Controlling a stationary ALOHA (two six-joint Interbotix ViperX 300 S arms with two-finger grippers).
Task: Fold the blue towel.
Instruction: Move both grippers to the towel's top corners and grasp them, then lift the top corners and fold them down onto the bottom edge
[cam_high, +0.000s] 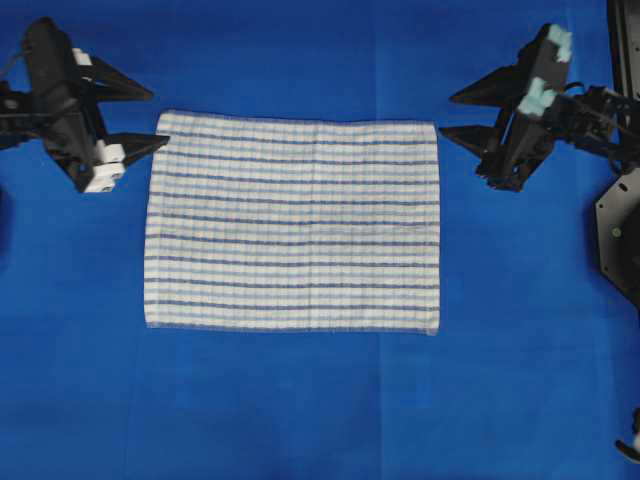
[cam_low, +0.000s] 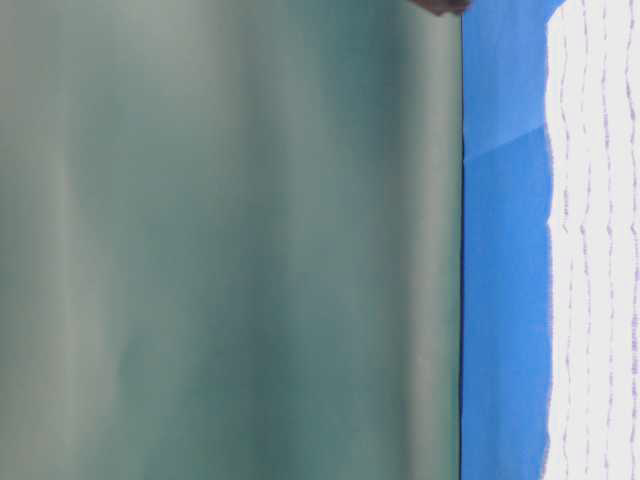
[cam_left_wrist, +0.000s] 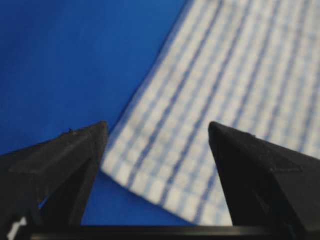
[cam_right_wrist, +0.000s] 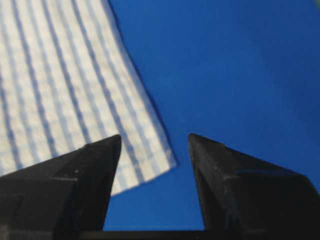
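Towel: where it lies flat, the blue-striped white towel (cam_high: 292, 221) shows four free edges.
Left gripper (cam_high: 152, 119): ten o'clock corner, spread, empty.
Right gripper (cam_high: 446, 115): two o'clock corner, spread, empty.
Room: blue table covering (cam_high: 300, 410) all around.

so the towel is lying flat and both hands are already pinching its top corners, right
Not quite. The towel does lie flat, but neither hand is pinching it. The left hand and right hand are both open beside the top corners, with nothing between their fingers. The overhead view shows it, and both wrist views agree.
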